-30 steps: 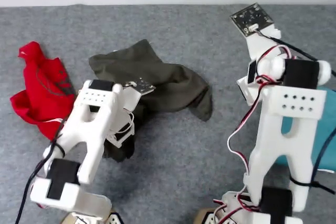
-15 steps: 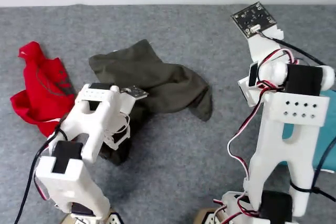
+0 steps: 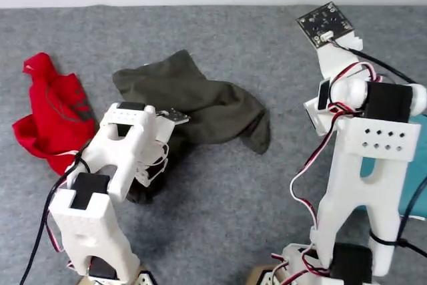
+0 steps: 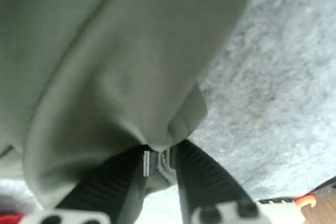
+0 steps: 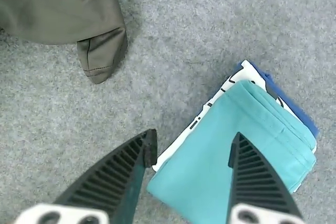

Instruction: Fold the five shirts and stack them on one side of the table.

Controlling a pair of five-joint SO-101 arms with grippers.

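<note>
A: What has moved in the last second?
B: The left arm (image 3: pixel 110 158) has folded back on itself, its elbow now nearer the wrist, while the wrist stays at the near edge of the olive shirt (image 3: pixel 200 101). The right arm has hardly shifted.
A: And the left gripper (image 4: pixel 160 153)?
B: Clenched on a fold of the olive shirt, with cloth bunched over the jaws.
A: Where does that shirt lie?
B: Spread loosely mid-table (image 3: pixel 233 38), one sleeve trailing to the right. The red shirt (image 3: pixel 50 115) sits crumpled just beside it, at the left.
A: The right gripper (image 5: pixel 193 137)?
B: Released and partly open, grasping nothing. It hangs over the corner of a folded stack at the right side of the table.
A: What's in the stack?
B: The teal shirt (image 5: pixel 236 182) is on top, the white shirt (image 5: pixel 210 114) peeks out beneath it and the blue shirt (image 5: pixel 283 100) shows at the far edge.
</note>
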